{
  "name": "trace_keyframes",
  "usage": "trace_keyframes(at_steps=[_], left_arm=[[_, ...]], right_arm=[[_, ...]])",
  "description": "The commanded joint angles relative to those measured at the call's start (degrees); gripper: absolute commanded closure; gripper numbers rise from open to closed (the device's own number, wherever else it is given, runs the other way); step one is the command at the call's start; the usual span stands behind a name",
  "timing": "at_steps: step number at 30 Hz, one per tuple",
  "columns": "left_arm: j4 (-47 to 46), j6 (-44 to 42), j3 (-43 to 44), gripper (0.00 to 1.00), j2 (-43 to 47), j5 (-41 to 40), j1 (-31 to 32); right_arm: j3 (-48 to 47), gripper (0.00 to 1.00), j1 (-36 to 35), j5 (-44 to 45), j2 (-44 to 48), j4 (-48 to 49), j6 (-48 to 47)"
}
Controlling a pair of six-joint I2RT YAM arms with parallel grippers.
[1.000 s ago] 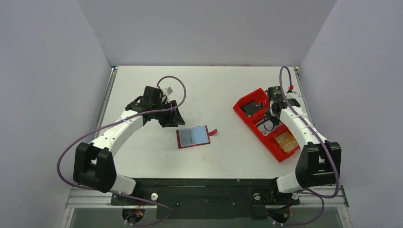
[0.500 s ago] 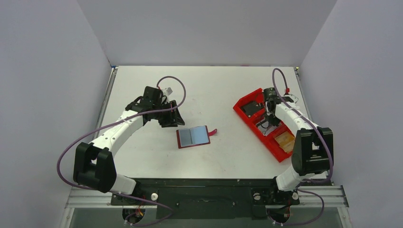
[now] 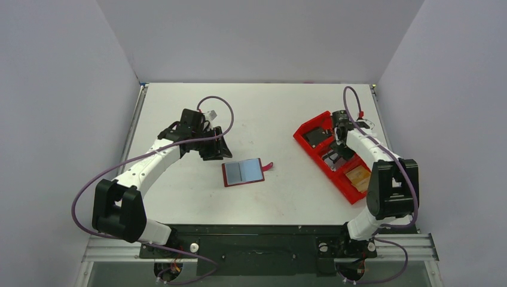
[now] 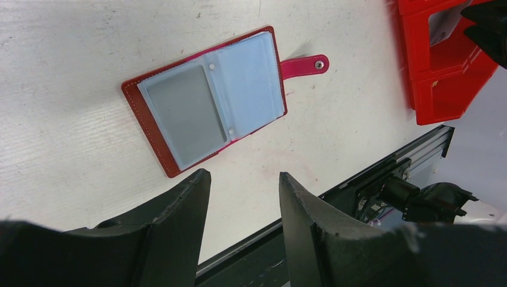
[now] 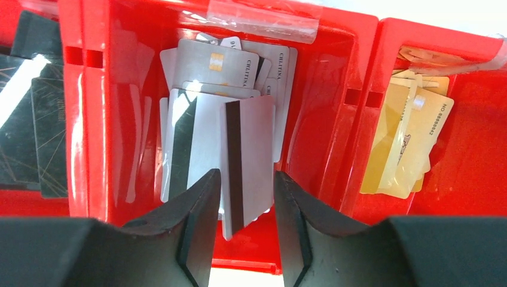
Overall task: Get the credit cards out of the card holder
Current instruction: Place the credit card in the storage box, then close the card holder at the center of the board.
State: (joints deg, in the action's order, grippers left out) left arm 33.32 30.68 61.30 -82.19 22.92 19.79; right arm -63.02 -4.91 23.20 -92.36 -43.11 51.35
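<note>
The holder (image 3: 243, 172) lay open in the middle of the table (image 3: 269, 107), dark red, with clear sleeves and one grey card (image 4: 185, 113) inside. My left fingers (image 4: 179, 233) were spread near it. My right fingers (image 5: 197, 233) were spread over cards (image 5: 239, 66) in the tray (image 5: 335, 119).

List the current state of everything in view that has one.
card holder, lying open flat, strap unfastened.
left gripper, open, empty, beside the holder.
right gripper, jaws parted above the red tray's middle compartment.
striped card, resting tilted on the silver cards.
red tray, cards in all three compartments.
</note>
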Motion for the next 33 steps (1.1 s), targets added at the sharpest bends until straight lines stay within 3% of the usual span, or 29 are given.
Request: trace_keyframes(at_steps=[1, 8, 14, 23, 33], left_arm=[[-0.14, -1.23, -0.11, 0.56, 1.95, -0.38, -0.18], [-0.05, -0.86, -0.17, 0.56, 2.47, -1.00, -0.19], [-0.16, 0.55, -0.70, 0.56, 2.72, -2.50, -0.19], [-0.51, 3.95, -2.45, 0.56, 1.92, -5.82, -0.41], [-2.91, 7.30, -7.44, 0.56, 0.69, -7.98, -0.48]], right_arm=[[-1.79, 0.64, 0.10, -1.47, 4.29, 1.67, -1.14], [-3.11, 0.51, -1.00, -3.91, 10.08, 1.99, -3.13], [-6.07, 0.35, -8.93, -6.85, 12.42, 3.60, -8.30], [-0.91, 0.35, -22.90, -18.21, 11.49, 18.11, -12.40], [-1.90, 0.43, -32.47, -22.19, -1.31, 23.00, -15.45]])
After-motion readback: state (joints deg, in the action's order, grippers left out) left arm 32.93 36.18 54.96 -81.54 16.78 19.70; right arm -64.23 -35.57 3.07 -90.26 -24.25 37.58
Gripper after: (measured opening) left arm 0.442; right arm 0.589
